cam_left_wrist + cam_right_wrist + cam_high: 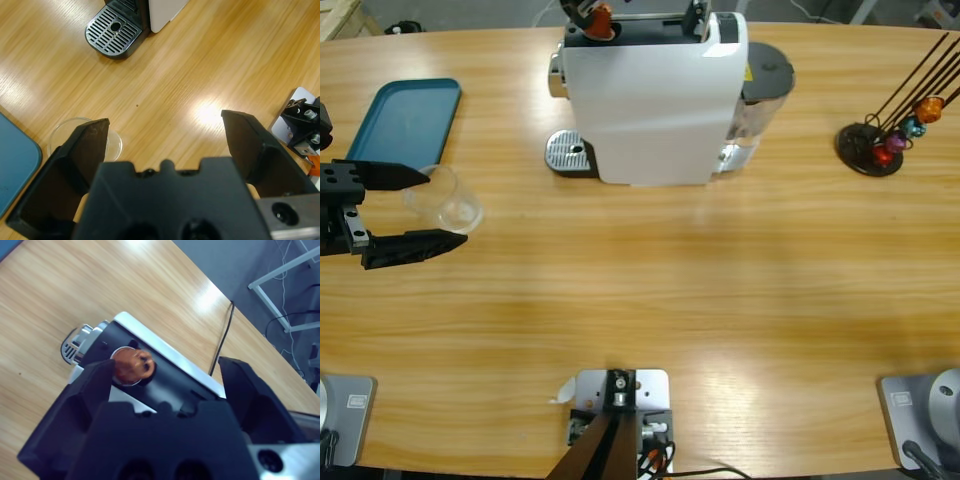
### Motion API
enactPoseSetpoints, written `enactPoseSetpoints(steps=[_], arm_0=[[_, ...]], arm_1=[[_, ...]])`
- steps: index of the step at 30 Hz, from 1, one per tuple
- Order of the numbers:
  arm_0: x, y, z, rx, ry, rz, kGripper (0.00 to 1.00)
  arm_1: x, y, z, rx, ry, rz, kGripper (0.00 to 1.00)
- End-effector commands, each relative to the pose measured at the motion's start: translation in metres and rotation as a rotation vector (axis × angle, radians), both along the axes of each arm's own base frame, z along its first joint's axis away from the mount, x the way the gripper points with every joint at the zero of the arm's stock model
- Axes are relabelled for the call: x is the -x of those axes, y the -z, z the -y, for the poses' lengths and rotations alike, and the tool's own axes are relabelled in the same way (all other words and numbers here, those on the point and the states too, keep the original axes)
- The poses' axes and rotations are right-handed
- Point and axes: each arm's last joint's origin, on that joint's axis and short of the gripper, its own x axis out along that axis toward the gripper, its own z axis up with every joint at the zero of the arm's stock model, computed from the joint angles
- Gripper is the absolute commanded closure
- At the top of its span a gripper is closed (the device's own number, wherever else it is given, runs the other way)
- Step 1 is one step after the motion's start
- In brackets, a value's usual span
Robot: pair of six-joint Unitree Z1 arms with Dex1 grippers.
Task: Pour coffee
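Seen from above, the left gripper (432, 208) enters from the table's left edge with jaws spread wide, above a clear, round plastic cup (444, 200) it does not grip. No coffee is visible in the cup or elsewhere. A teal rectangular tray (404, 120) lies just beyond. The right wrist view reveals the right gripper (167, 380), jaws apart and holding nothing, poised above the white boxy coffee machine (655, 95), where an orange capsule (133, 364) sits in the top slot. The long wooden table (700, 300) lies bare across its middle; a black stand of coloured capsules (890, 135) occupies the far right.
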Motion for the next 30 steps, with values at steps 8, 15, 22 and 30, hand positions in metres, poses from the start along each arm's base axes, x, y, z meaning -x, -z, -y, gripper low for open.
enactPoseSetpoints(steps=[8, 15, 22, 30], arm_0=[[0.001, 0.008, -0.002, -0.014, -0.005, -0.010, 0.027], [0.000, 0.007, -0.001, -0.007, -0.003, -0.001, 0.027], [-0.001, 0.006, -0.001, -0.006, -0.003, 0.002, 0.027], [0.000, 0.008, -0.002, -0.008, -0.003, -0.001, 0.027]], arm_1=[[-0.007, 0.008, 0.000, 0.037, 0.040, 0.006, 0.110], [0.030, -0.052, 0.043, 0.125, -0.394, 0.011, 0.092], [0.049, -0.058, 0.064, 0.079, -0.510, -0.014, 0.001], [0.014, -0.024, 0.020, 0.031, -0.423, -0.013, 0.027]])
